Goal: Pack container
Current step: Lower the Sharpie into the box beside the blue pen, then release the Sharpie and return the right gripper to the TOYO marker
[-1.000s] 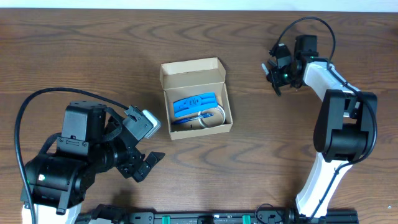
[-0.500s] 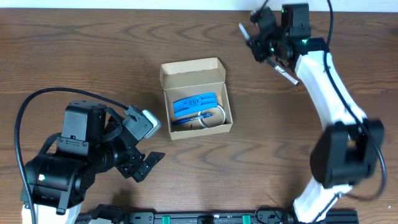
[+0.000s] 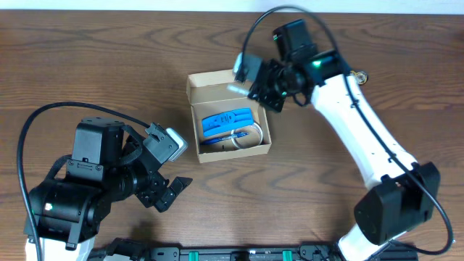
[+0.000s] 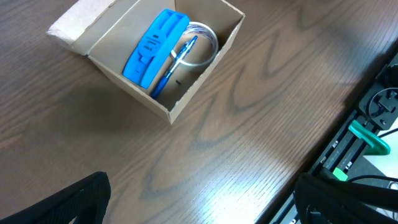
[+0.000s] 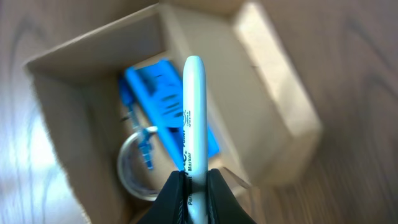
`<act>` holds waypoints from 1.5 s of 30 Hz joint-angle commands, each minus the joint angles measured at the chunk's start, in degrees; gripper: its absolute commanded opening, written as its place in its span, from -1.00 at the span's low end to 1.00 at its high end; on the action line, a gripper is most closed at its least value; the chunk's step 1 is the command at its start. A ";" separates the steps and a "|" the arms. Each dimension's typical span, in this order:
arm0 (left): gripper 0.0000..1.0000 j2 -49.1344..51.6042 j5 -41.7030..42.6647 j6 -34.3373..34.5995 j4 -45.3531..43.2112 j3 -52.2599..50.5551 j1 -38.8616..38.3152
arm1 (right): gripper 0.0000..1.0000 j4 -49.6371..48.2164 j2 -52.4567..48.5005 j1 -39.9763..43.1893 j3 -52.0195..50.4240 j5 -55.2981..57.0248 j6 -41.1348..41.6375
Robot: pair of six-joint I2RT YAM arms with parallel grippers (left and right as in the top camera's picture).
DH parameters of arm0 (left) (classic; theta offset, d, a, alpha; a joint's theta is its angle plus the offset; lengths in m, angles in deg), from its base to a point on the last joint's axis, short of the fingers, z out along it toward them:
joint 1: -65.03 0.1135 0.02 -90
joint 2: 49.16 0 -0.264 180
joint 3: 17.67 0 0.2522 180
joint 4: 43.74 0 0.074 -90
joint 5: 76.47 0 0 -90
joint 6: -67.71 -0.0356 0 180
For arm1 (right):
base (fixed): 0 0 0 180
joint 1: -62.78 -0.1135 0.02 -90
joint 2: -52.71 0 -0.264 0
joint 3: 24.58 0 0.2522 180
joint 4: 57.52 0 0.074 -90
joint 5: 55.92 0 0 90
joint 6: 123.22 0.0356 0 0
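**Marker held over the open box**

My right arm (image 3: pixel 362 138) stretches from the near right edge of the table (image 3: pixel 87 58) across to the middle. Its wrist is bent down above the container's far right corner. My left arm (image 3: pixel 72 196) sits folded at the near left, well apart from the box. The right gripper (image 5: pixel 189 180) is clamped on the lower end of a white marker (image 5: pixel 191 118). The left gripper (image 3: pixel 170 194) is spread wide and empty.

The container (image 3: pixel 194 134) stands mid-table with its flap lid folded back on the far side. Inside lie a blue plastic tool (image 4: pixel 152 46), a clear ring (image 4: pixel 205 38) that may be a tape roll, and a blue pen (image 4: pixel 174 65) just beside the tool.
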 commanded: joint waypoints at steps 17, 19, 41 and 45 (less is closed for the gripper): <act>0.91 -0.11 0.87 -1.01 0.13 1.53 0.37 | -0.97 3.89 -10.56 -10.86 -0.87 -0.46 -13.00; 0.91 -0.11 0.87 -0.98 0.15 1.53 0.37 | -0.97 4.50 -11.28 -11.39 -0.87 -0.46 -13.00; 0.90 -0.11 0.87 -0.98 0.15 1.53 0.37 | -0.13 6.82 -11.93 -12.09 -0.87 0.46 -12.74; 0.91 -0.11 0.87 -0.98 0.13 1.53 0.37 | -0.27 6.40 -11.47 -11.98 0.02 0.46 -12.66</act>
